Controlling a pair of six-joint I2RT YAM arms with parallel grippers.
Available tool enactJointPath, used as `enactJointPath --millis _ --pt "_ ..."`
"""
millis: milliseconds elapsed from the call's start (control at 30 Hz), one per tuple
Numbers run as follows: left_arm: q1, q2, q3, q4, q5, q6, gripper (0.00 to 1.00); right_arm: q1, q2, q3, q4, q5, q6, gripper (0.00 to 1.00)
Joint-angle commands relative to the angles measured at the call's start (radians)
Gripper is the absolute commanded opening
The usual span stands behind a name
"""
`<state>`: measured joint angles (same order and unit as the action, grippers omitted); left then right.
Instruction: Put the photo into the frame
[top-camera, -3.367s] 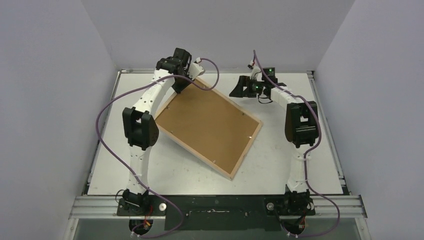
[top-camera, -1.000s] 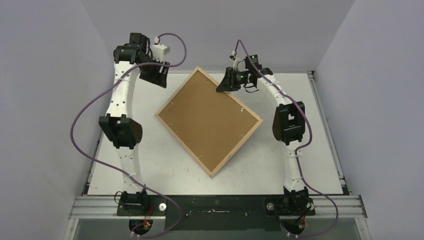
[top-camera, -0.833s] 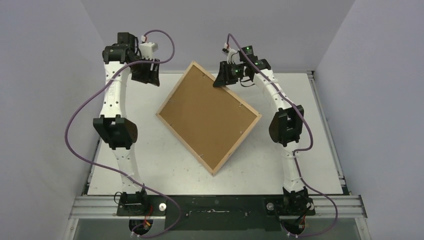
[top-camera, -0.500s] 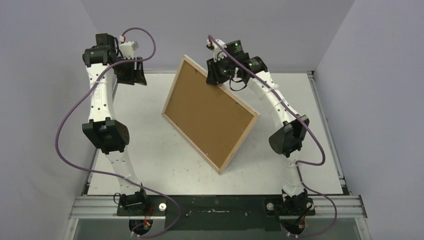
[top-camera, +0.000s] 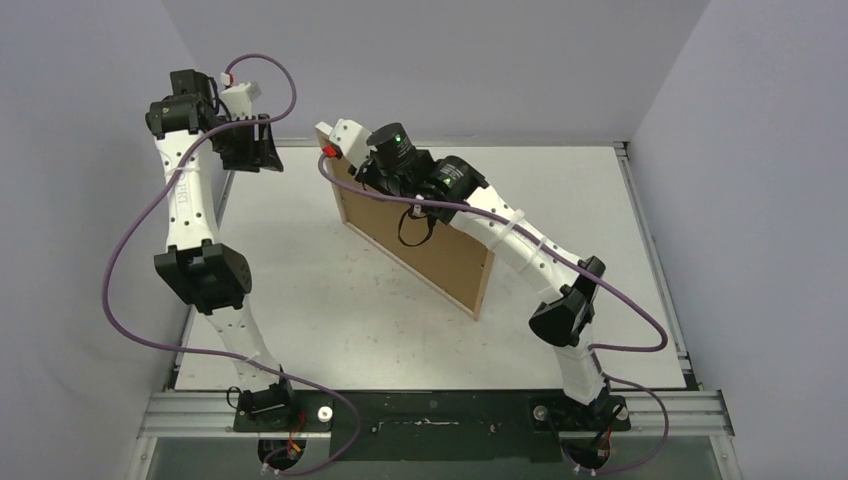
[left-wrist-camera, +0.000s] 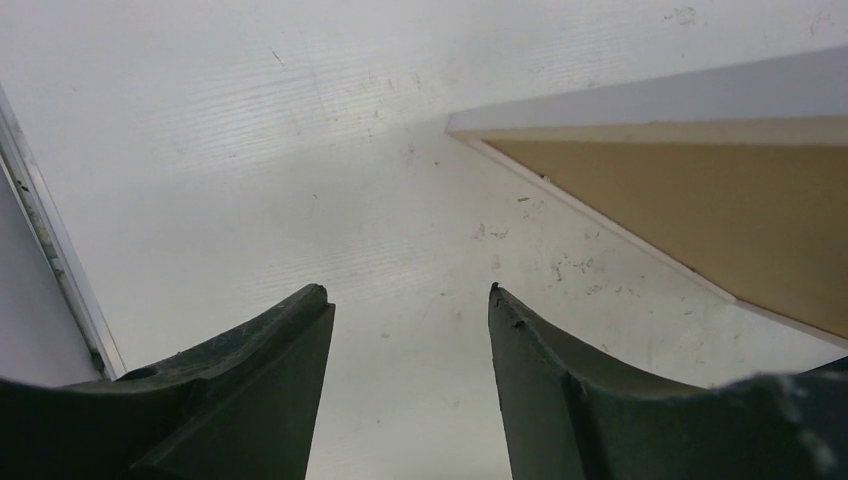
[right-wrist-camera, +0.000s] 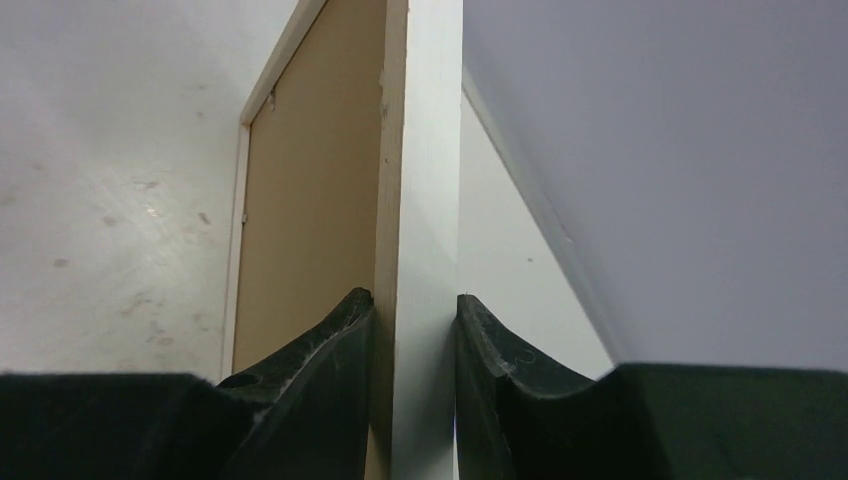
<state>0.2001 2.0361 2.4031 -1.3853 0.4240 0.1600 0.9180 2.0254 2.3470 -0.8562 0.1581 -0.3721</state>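
The right gripper (right-wrist-camera: 413, 300) is clamped on the frame's (right-wrist-camera: 420, 180) wooden edge, holding it on edge mid-table (top-camera: 330, 300). Its brown backing panel (top-camera: 425, 250) faces seven o'clock. At ten o'clock, the left gripper (left-wrist-camera: 408, 295) hangs spread wide, empty.

Bright, even overhead light; faint soft shadows on the table (top-camera: 330, 310) by the frame (top-camera: 420, 250); wrist views kinda soft up close.

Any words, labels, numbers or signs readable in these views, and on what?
None: no legible text in any view. The thin light-wood rectangular frame, clamped in the right gripper, the white table and the open left gripper bear no lettering.
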Motion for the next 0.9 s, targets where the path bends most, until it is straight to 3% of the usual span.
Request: enactJointPath --millis 0,100,367,600,867 --pt "0.005 -0.056 -0.008 0.017 0.035 0.0 0.56 0.01 -0.046 -0.06 0.221 0.392 -0.267 0.05" --pt "0.009 -0.057 -0.006 0.02 0.035 0.0 0.56 0.029 -0.064 -0.117 0.322 0.462 -0.341 0.05" --pt "0.02 -0.057 -0.017 0.018 0.045 0.0 0.55 0.133 -0.061 -0.277 0.389 0.509 -0.385 0.05" --pt "0.046 -0.072 -0.049 0.023 0.066 0.01 0.54 0.26 -0.119 -0.629 0.602 0.576 -0.384 0.05" --pt "0.055 -0.089 -0.102 0.045 0.084 0.004 0.53 0.368 -0.127 -0.917 0.826 0.638 -0.307 0.05"
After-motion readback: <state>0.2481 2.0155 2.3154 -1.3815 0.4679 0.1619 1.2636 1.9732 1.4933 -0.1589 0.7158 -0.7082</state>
